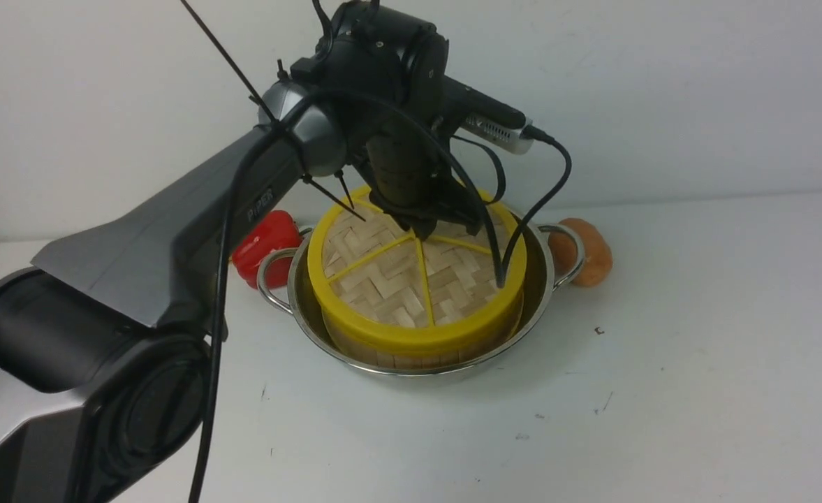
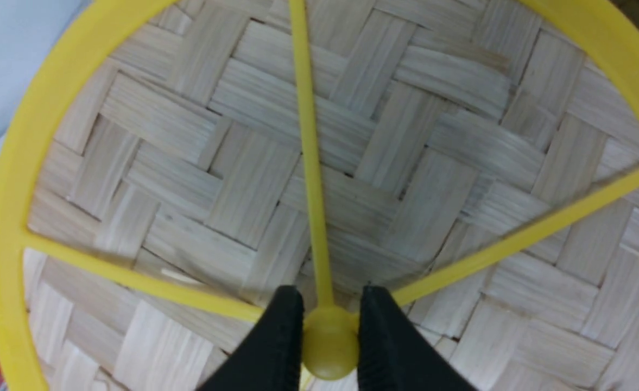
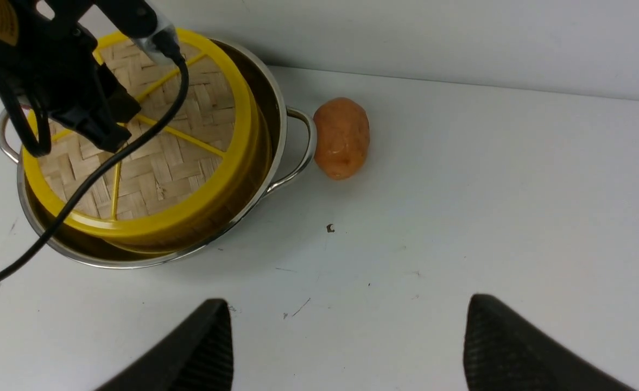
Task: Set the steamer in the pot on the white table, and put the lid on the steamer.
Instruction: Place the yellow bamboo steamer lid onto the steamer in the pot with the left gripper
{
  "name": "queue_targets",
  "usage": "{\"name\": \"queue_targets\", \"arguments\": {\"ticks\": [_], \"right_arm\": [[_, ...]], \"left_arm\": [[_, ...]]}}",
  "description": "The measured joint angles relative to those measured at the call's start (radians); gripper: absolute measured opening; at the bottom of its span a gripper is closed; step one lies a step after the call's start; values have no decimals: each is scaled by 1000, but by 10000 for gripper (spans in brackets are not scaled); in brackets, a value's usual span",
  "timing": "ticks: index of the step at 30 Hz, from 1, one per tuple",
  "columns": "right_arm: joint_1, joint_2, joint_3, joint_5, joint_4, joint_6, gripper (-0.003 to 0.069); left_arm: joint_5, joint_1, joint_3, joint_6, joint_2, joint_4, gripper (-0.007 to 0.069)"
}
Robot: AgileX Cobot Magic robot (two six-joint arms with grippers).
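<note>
On the steamer (image 1: 417, 358), yellow-rimmed woven lid (image 1: 386, 279)

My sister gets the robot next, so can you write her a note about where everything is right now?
Left gripper: shut on the knob in the middle of the lid.
Right gripper: open, empty, above the table, beside the pot.
Things: the steamer sits in the pot; the lid lies on the steamer.
Done: steamer in the pot, lid on top, as far as I can see.
Left: let go of the knob and lift the left arm away.
</note>
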Motion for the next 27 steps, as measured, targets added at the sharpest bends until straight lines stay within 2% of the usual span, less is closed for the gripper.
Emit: {"name": "queue_targets", "arguments": {"ticks": [27], "right_arm": [[0, 0, 0, 0, 0, 0, 541]], "left_arm": [[-3, 0, -2, 1, 17, 12, 118]]}}
